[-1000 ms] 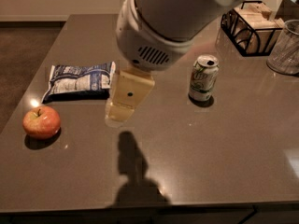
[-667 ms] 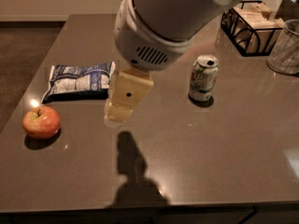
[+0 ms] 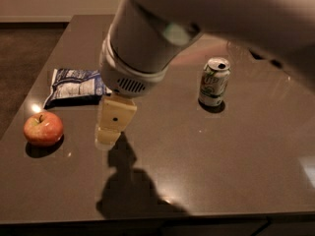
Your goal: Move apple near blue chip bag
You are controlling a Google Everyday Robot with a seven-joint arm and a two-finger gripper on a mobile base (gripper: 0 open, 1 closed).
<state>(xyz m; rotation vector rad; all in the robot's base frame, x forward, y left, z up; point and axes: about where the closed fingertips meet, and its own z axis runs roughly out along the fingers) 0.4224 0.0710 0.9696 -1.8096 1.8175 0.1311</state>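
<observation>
The apple (image 3: 43, 128), red-orange with a short stem, sits on the dark table (image 3: 236, 171) near its left edge. The blue chip bag (image 3: 76, 85) lies flat just behind and to the right of the apple, a small gap between them. My gripper (image 3: 111, 131), cream-coloured below the big white wrist, hangs above the table to the right of the apple and in front of the bag. It holds nothing that I can see. The arm hides the bag's right end.
A green-and-white soda can (image 3: 214, 81) stands upright on the right half of the table. My arm fills the upper right of the view and hides the table's far right corner. The table's front edge runs along the bottom of the view.
My gripper has moved left and toward the front, closer to the apple. The arm now covers the far right corner. The apple, bag and can have not moved.
</observation>
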